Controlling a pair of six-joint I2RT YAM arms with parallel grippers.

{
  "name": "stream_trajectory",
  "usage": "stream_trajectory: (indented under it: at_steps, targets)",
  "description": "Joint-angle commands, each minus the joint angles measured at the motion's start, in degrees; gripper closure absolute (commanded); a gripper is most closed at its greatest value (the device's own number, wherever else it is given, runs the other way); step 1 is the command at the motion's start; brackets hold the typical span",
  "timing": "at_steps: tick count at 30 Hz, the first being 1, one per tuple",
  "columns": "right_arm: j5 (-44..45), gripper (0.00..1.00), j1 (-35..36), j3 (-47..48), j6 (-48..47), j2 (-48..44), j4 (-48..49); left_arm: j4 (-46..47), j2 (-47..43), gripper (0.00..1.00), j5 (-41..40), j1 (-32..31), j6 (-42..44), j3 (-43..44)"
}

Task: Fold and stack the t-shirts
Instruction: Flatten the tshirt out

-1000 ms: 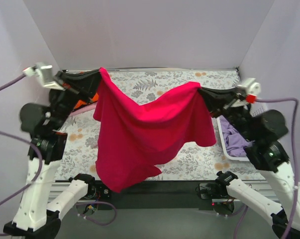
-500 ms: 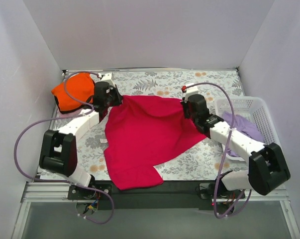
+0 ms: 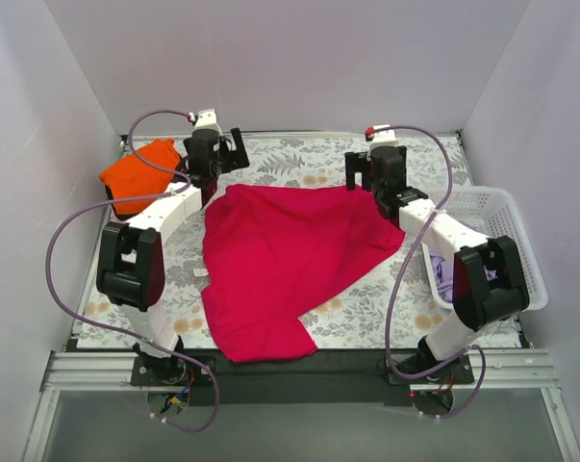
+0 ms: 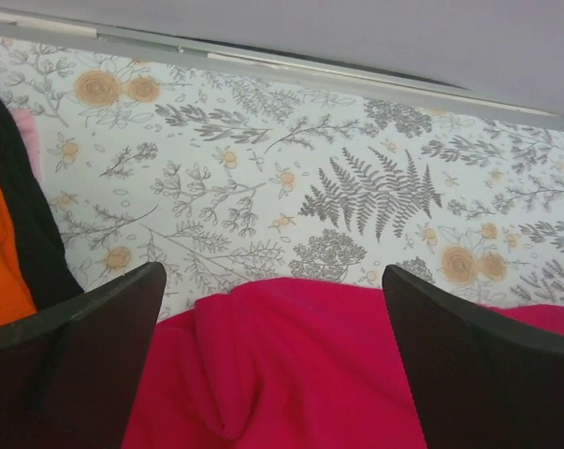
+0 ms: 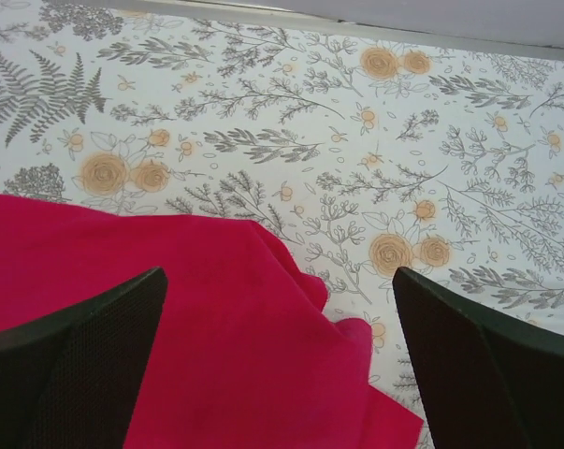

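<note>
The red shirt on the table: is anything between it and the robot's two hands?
Nothing visible. The left hand and right hand are open above the crimson shirt at its far edge, with only air between.

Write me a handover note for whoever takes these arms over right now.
Left pincer: open, empty, above the far left corner of the crimson shirt.
Right pincer: open, empty, above its far right corner.
That shirt lies spread on the table, unfolded. The orange shirt sits at the far left; the lavender shirt is in the basket.
Done: crimson laid out. Left: fold it, then the lavender one, and stack.
</note>
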Motion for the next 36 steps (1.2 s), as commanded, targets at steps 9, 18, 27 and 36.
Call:
stream_trajectory:
  at_steps: [9,18,27,36]
  targets:
    - [-5.74,0.07,4.19,-18.0,4.08,-14.45,2.67,2.93,-14.57,0.05,-4.81,-2.85,-4.64,-14.69]
    - [-9.87,0.1,8.58,-33.57,10.68,-24.3,5.74,3.65,-29.59,0.05,-2.53,-4.71,-7.63,-29.81]
    - [-9.26,0.11,11.93,-33.75,12.62,-14.83,7.42,-1.62,-31.72,0.05,-1.91,-4.71,-7.37,-30.88]
    - [-8.21,0.12,14.3,-34.98,14.99,-13.42,6.28,-4.35,-33.57,0.04,-4.2,-4.62,-5.44,-32.9]
